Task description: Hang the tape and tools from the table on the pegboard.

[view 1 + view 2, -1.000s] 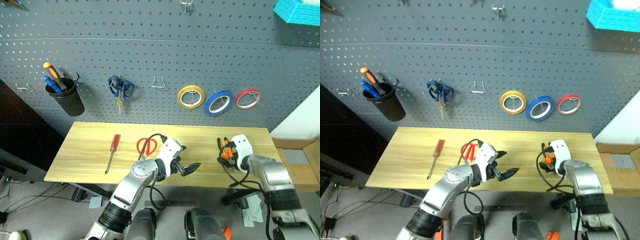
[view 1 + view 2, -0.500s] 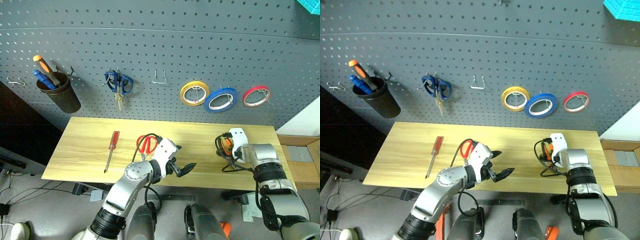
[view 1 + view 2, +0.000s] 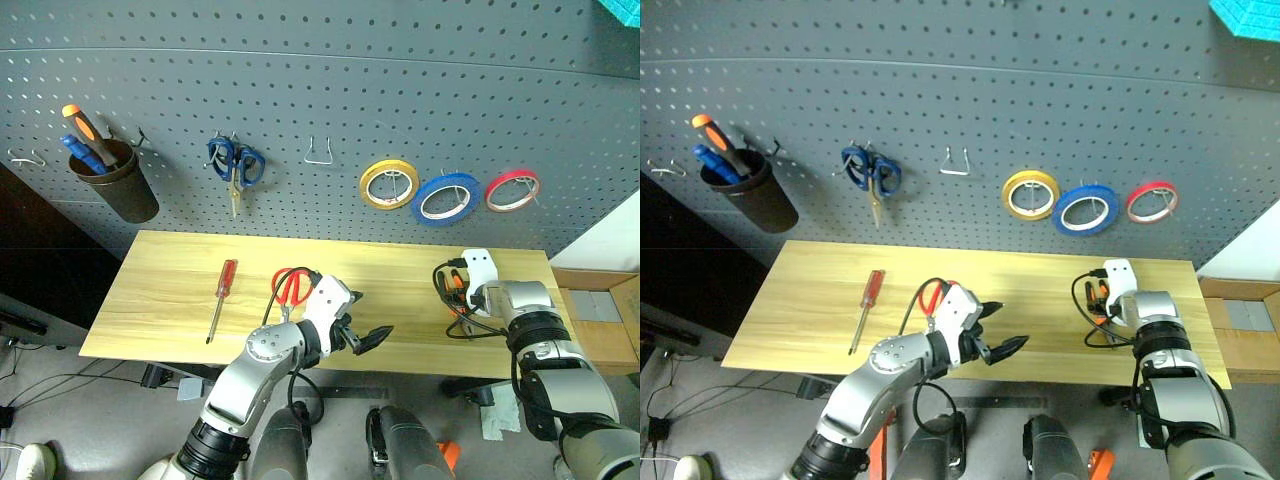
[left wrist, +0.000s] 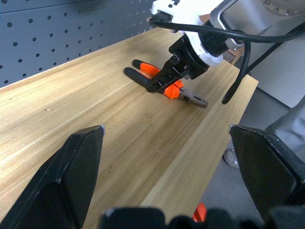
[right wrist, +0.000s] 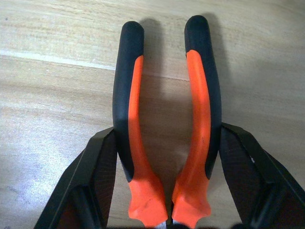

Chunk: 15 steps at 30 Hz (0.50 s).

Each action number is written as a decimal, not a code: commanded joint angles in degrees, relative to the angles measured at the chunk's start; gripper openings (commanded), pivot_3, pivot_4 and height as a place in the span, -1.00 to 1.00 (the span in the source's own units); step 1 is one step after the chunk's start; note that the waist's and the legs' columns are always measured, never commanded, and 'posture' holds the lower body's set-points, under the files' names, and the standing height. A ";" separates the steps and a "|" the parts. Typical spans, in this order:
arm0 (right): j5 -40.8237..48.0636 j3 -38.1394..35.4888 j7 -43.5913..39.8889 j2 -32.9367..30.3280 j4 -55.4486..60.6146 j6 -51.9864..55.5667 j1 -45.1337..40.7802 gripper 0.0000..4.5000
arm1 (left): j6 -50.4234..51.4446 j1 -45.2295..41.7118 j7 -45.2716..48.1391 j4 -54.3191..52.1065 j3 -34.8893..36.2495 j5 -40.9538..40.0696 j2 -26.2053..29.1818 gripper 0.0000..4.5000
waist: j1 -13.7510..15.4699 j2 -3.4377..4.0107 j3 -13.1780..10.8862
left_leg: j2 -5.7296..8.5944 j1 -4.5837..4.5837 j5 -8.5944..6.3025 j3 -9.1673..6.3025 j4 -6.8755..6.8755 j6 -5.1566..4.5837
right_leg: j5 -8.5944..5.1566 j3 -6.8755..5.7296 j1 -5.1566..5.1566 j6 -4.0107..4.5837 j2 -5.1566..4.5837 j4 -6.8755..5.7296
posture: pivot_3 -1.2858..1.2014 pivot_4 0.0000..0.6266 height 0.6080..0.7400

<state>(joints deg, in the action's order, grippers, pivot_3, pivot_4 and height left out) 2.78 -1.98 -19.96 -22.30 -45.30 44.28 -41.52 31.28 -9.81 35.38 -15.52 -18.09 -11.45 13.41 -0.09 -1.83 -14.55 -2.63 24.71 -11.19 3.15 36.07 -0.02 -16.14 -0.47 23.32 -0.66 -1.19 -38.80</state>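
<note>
Lying flat on the table (image 3: pixel 170 300) near its right end, the pliers (image 5: pixel 164 129) are straddled by the right gripper (image 5: pixel 167 191), whose half-closed fingers (image 5: pixel 90 181) flank both orange-and-black handles without yet squeezing them. A good grasp is judged to need even closure around both handles before lifting. The left gripper (image 4: pixel 164 157) is held wide, empty.

Even, bright lighting; soft shadows, perhaps slight edge distortion.
</note>
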 commanded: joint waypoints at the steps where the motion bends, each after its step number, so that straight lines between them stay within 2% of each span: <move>1: -0.75 1.74 -2.14 -0.70 3.83 -1.20 2.31 0.18 | -0.22 -0.54 -0.58 -2.14 0.58 -1.51 -1.01 1.00 | 0.03 0.00 0.00 | 0.00 0.00 0.00 0.00 0.00 0.00 | 0.00 0.00 0.00 0.00 0.00 0.00 | 0.10 -0.16 1.00; 4: 0.94 2.99 -5.67 -1.94 18.32 0.03 8.69 0.18 | 0.57 0.65 -2.08 -2.88 3.13 -3.15 -2.02 1.00 | 0.17 0.05 0.03 | 0.01 0.03 0.00 -0.02 -0.01 0.00 | 0.00 -0.02 0.01 -0.01 -0.01 0.03 | 0.09 -0.26 1.00; 9: 6.14 2.90 -10.46 -3.55 51.38 0.95 22.27 0.18 | 2.10 7.60 -2.38 -10.37 6.13 -5.42 1.56 1.00 | -0.04 0.50 0.31 | 0.02 0.22 -0.09 -0.03 -0.09 0.19 | 0.00 -0.03 0.23 0.00 -0.03 0.00 | 0.08 -0.49 1.00; 12: 11.27 1.55 -9.31 0.07 66.69 4.24 25.97 0.18 | 3.41 12.77 -2.49 -16.78 10.04 -7.83 4.61 1.00 | -0.26 0.63 0.79 | -0.03 0.22 -0.07 -0.03 -0.11 0.35 | -0.07 -0.05 0.33 -0.11 0.01 -0.05 | 0.09 -0.63 1.00; 15: 12.71 4.17 -7.57 4.14 74.25 3.24 26.11 0.18 | 4.74 16.12 -4.83 -22.55 13.10 -9.54 5.29 1.00 | -0.16 0.60 2.26 | -0.09 0.23 0.02 -0.11 -0.21 0.55 | -0.09 -0.13 0.43 -0.12 0.09 -0.11 | 0.10 -0.76 1.00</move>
<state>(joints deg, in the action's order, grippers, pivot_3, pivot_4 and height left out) 13.45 1.49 -28.35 -19.57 22.85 48.51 -14.65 35.54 5.66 31.86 -32.19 -6.63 -18.66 18.92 -0.25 -1.23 -12.29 -2.71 24.94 -11.13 3.02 35.87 0.58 -16.24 -0.61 23.74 -0.77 -1.10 -38.91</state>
